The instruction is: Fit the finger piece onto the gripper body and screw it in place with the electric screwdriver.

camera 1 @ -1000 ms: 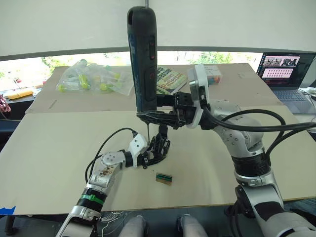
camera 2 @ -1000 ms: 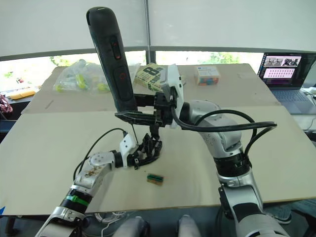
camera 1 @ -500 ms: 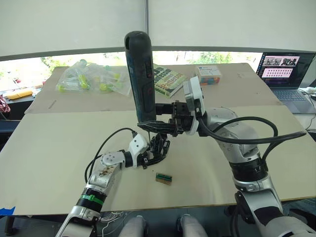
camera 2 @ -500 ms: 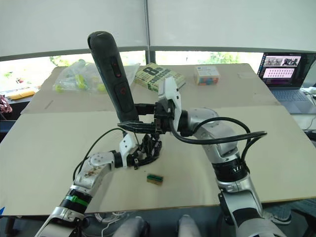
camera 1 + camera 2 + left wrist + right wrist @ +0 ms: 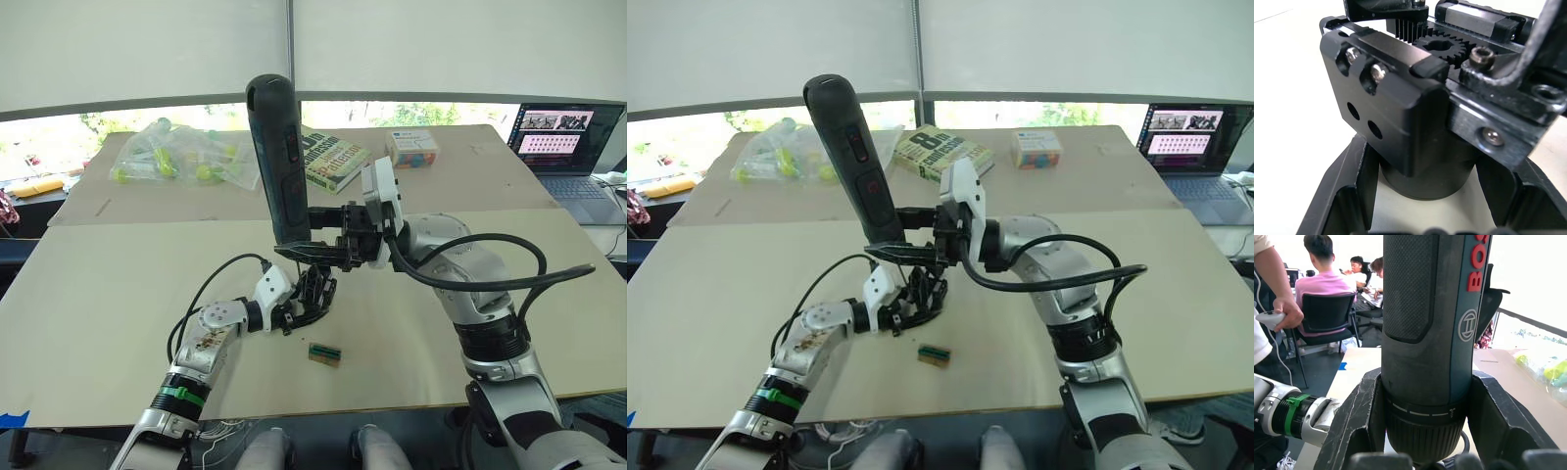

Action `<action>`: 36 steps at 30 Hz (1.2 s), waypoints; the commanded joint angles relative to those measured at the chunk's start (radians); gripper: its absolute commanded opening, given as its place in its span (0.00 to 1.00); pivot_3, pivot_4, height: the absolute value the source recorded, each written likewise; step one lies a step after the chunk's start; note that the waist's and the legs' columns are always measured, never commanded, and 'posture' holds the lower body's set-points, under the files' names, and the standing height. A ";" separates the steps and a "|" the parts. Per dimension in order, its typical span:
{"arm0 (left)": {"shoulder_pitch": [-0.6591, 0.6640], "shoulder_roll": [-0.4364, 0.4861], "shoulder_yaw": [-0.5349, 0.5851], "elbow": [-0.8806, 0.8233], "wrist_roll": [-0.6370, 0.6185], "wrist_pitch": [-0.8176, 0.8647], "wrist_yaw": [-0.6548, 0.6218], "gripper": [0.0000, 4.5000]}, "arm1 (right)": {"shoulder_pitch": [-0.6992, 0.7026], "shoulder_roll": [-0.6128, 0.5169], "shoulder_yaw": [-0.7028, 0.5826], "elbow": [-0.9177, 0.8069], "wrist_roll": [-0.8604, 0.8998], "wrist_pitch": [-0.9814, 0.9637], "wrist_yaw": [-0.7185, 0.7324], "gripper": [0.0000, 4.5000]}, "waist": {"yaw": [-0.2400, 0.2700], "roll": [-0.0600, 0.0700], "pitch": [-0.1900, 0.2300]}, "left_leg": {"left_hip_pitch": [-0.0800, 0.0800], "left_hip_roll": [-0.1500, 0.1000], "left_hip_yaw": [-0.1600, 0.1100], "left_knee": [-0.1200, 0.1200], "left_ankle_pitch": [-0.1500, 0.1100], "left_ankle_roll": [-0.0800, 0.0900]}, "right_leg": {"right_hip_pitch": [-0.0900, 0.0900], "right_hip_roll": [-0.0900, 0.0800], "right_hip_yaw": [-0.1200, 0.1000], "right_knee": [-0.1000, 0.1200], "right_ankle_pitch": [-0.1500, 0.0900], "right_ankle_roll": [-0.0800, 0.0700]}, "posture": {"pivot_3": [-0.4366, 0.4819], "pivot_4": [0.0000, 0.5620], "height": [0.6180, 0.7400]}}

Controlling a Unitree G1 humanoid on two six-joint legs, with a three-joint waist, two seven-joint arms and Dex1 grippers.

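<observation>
On the beige table point(image 5: 98, 294) the left gripper point(image 5: 286, 311) clamps the gripper body point(image 5: 315, 294); the right gripper point(image 5: 312, 247) grips the screwdriver point(image 5: 279, 157) upright (bit down) above it.

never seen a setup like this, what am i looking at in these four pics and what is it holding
It is a two-armed humanoid robot at a table. Two pictures come from its head, looking down over its arms; two come from cameras on its wrists. The right tool grips an electric screwdriver upright, tip down. The left tool holds a black gripper body on the table, right under the screwdriver; the left wrist picture shows its gear and screws close up. Nearby lie a small green-and-tan block, a book, bagged items and a laptop.
</observation>
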 commanded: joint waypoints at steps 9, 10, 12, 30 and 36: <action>0.024 -0.002 -0.020 0.000 -0.001 0.016 -0.006 0.52 | -0.004 0.013 -0.005 -0.020 -0.002 -0.045 0.011 0.43 | -0.001 0.000 0.000 | 0.000 0.000 0.000 0.000 0.000 0.000 | 0.000 0.000 0.000 0.000 0.000 0.000 | 0.48 0.27 1.00; 0.025 -0.002 -0.020 -0.001 -0.001 0.017 -0.006 0.52 | -0.003 0.014 -0.004 -0.021 -0.003 -0.045 0.011 0.43 | -0.001 0.000 0.000 | 0.000 0.000 0.000 0.000 0.000 0.000 | 0.000 0.000 0.000 0.000 0.000 0.000 | 0.48 0.27 1.00; 0.026 -0.002 -0.020 -0.002 -0.001 0.017 -0.005 0.52 | -0.001 0.016 -0.003 -0.022 -0.005 -0.046 0.011 0.43 | -0.001 0.000 0.000 | 0.000 0.000 0.000 0.000 0.000 0.000 | 0.000 0.000 0.000 0.000 0.000 0.000 | 0.48 0.27 1.00; 0.029 -0.003 -0.022 -0.005 -0.001 0.018 -0.006 0.52 | -0.006 0.021 -0.002 -0.008 -0.021 -0.070 0.015 0.43 | -0.004 0.000 0.000 | 0.000 0.000 0.000 0.000 0.000 0.000 | 0.000 0.000 0.000 0.000 0.000 0.000 | 0.48 0.27 1.00; 0.029 -0.004 -0.023 -0.006 -0.001 0.020 -0.007 0.52 | -0.010 0.018 0.001 -0.004 -0.026 -0.077 0.017 0.43 | -0.004 0.000 0.000 | 0.000 0.000 0.000 0.000 0.000 0.000 | 0.000 0.000 0.000 0.000 0.000 0.000 | 0.48 0.27 1.00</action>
